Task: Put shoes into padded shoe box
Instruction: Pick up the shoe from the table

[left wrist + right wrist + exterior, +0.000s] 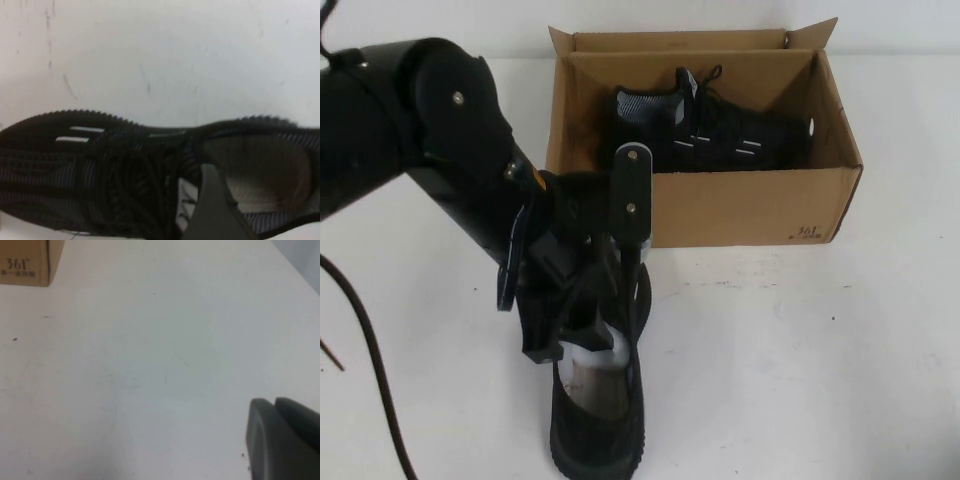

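Note:
One black knit sneaker lies inside the brown cardboard box at the back of the table. The other sneaker lies on the table near the front edge; it also fills the left wrist view. My left gripper is right over this sneaker's collar, open, with one finger over the shoe's opening beside the tongue; the other finger is out of view. My right gripper is shut and empty above bare table, off to the right of the box's printed corner. It does not show in the high view.
The white table stretches in front of and to the right of the box. The bulky left arm covers the table's left side. A dark cable hangs at the far left.

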